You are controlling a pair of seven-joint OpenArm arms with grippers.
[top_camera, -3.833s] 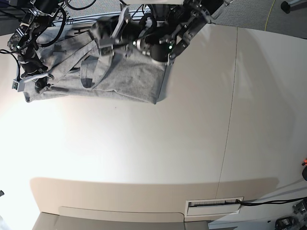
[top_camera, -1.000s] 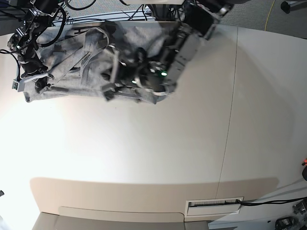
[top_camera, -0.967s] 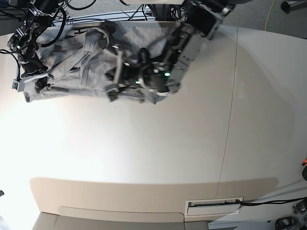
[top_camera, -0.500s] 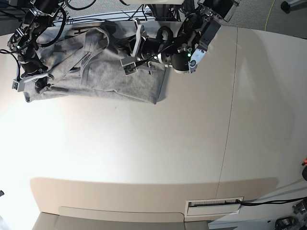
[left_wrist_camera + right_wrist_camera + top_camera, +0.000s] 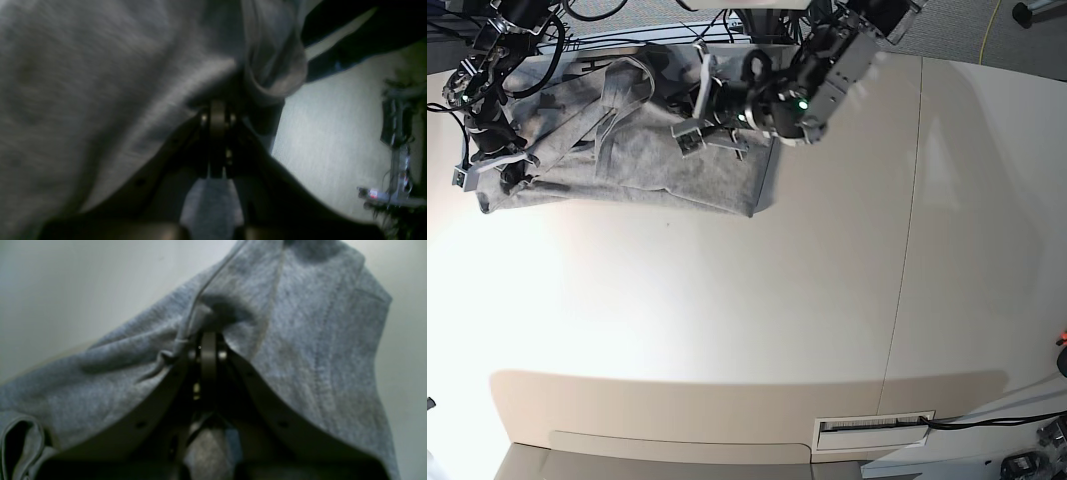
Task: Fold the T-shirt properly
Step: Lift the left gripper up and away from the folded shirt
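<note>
The grey T-shirt [image 5: 637,160] lies crumpled and partly folded at the table's far left. My right gripper [image 5: 512,172] is at the shirt's left edge. In the right wrist view the right gripper [image 5: 208,340] is shut on a bunched hem of the T-shirt [image 5: 300,340]. My left gripper [image 5: 691,132] hovers low over the shirt's right half. In the left wrist view the left gripper [image 5: 217,115] is shut, with T-shirt [image 5: 100,83] cloth below its tips and a fold hanging beside it.
A seam [image 5: 907,250] runs down the white table [image 5: 727,320] right of the middle. A slotted vent [image 5: 872,428] sits near the front edge. Cables and arm bases crowd the far edge behind the shirt. Floor [image 5: 333,133] shows in the left wrist view.
My left arm has swung back from the shirt's near edge to its far right part over the last second. The right arm and the shirt's left side have not moved.
</note>
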